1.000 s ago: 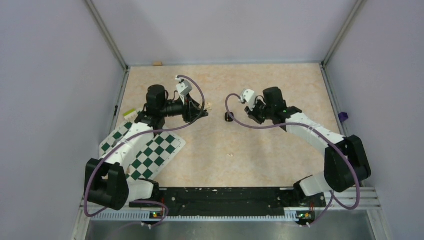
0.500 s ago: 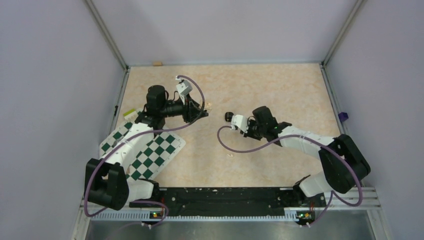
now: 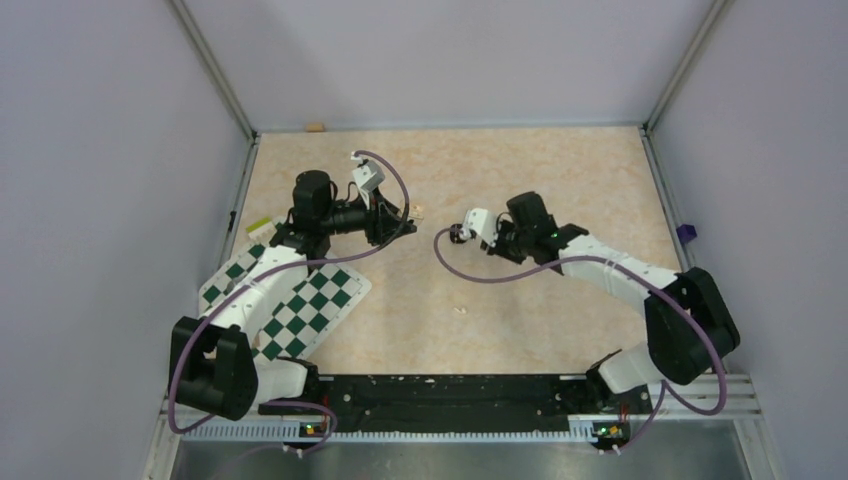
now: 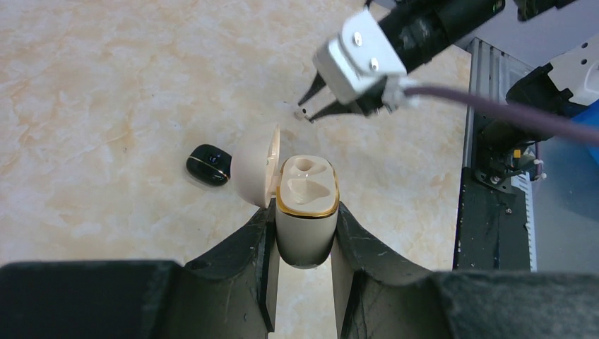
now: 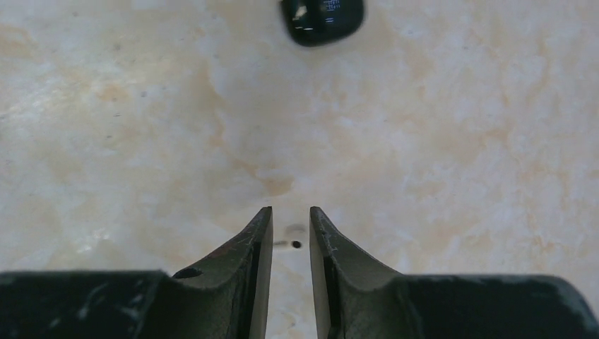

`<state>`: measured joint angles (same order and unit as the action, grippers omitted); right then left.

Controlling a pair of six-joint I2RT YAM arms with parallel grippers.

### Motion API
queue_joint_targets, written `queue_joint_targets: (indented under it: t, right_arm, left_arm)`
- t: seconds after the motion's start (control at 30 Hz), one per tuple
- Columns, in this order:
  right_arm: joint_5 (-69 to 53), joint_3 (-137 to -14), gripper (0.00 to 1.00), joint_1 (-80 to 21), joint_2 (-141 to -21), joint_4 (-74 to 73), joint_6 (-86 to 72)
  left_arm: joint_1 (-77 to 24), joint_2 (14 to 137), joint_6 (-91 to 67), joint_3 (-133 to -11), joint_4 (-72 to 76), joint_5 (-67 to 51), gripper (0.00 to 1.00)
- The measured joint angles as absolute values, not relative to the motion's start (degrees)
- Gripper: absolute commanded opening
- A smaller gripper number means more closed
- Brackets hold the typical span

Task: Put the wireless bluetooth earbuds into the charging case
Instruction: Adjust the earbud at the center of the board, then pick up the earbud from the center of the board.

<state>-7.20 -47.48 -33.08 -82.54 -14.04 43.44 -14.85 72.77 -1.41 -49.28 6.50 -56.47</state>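
Your left gripper [image 4: 304,220] is clamped on the lower half of the charging case [image 4: 306,192]. It holds the case upright, apparently clear of the table [image 4: 85,78], with the lid [image 4: 252,168] swung open to one side, so the two moulded sockets face up, ready for loading. Both sockets look cream and unfilled. One of the wireless bluetooth earbuds [image 4: 209,164] lies loose on the table near the right gripper's fingertips; a second shows in no view. Your right gripper [image 5: 290,224] hovers low over the table with its fingers narrowly parted and nothing between them. The earbud sits below its tips and apart from them, a stance that reads as the approach to a pick. Only the left wrist view shows the open sockets and the right fingertips from the side. Only the right wrist view shows the bare gap between those fingers. Only the top view shows both arms converging near the table's middle, where the case is a pale speck.
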Motion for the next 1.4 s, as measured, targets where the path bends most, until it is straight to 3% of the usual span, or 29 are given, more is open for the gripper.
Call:
queue_joint_targets:
  t: [0.17,0.33,0.63,0.83,1.13,1.4]
  right_arm:
    - [-8.0,-57.0,0.35,-26.9,-83.3,-20.0,43.2]
    - [-6.6,-58.3,0.39,-24.7,-86.5,-24.0,44.6]
    - [-5.6,-74.1,0.49,-24.7,-102.9,-43.3,41.7]
    - [-4.4,-84.3,0.51,-25.7,-106.6,-49.5,38.3]
    - [0.6,-87.5,0.5,-28.7,-117.0,-57.8,35.3]
    - [0.9,-90.2,0.5,-28.7,-118.8,-62.1,32.6]
  left_arm:
    - [-14.9,72.8,-1.4,-49.3,6.5,-56.4,0.0]
    - [-14.9,72.7,-1.4,-49.3,6.5,-56.2,0.0]
    - [-14.9,72.7,-1.4,-49.3,6.5,-56.1,0.0]
    - [-14.9,72.7,-1.4,-49.3,6.5,-56.1,0.0]
    - [-14.9,72.7,-1.4,-49.3,6.5,-56.0,0.0]
    - [-14.9,72.7,-1.4,-49.3,6.6,-56.1,0.0]
